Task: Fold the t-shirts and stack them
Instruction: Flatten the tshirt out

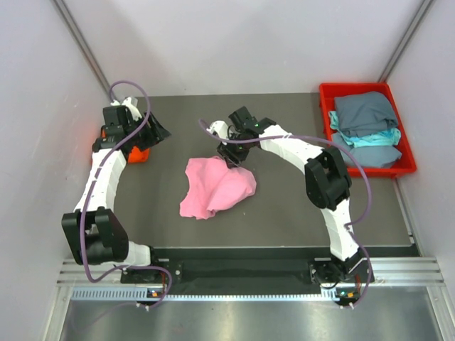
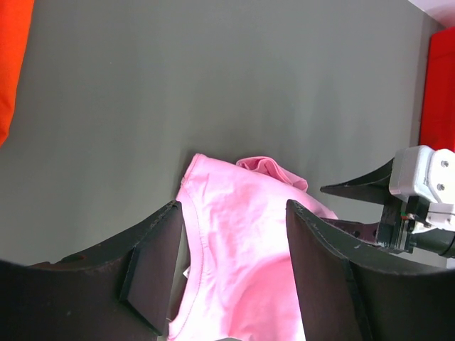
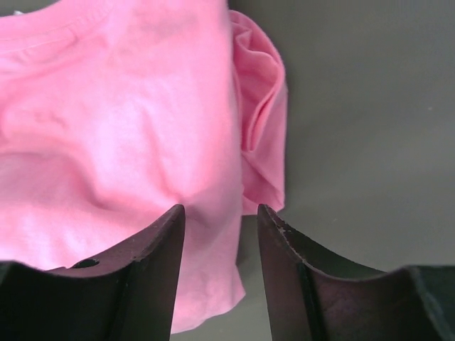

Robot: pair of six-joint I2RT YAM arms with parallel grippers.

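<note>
The pink t-shirt lies rumpled on the counter, well to the left of the red tray, which already holds folded grey-blue and teal shirts. The step in hand looks like spreading the pink one flat before any fold.

The right gripper hangs over the tray-ward part of the pink shirt, roughly level with the tray's near wall. Its jaws are partly apart with nothing pinched between them. Cloth and bare counter show through the gap, though whether the tips touch the fabric is hard to tell from the wrist view. The left gripper stands partly open and empty, farther from the tray than the pink shirt. It is close to the orange shirt, which sits farthest from the tray.

To do this well:
- The right gripper should come down at a seam or hem, not a loose bulge, so it catches a known edge.
- It should close on the doubled-over flap at the back edge, which is the obvious thing to unroll.
- The left gripper should take the edge away from the tray, so the two can draw the cloth taut.
- The pull should stay low and slow, since thin jersey will likely bunch or slide if only one point is dragged.
</note>
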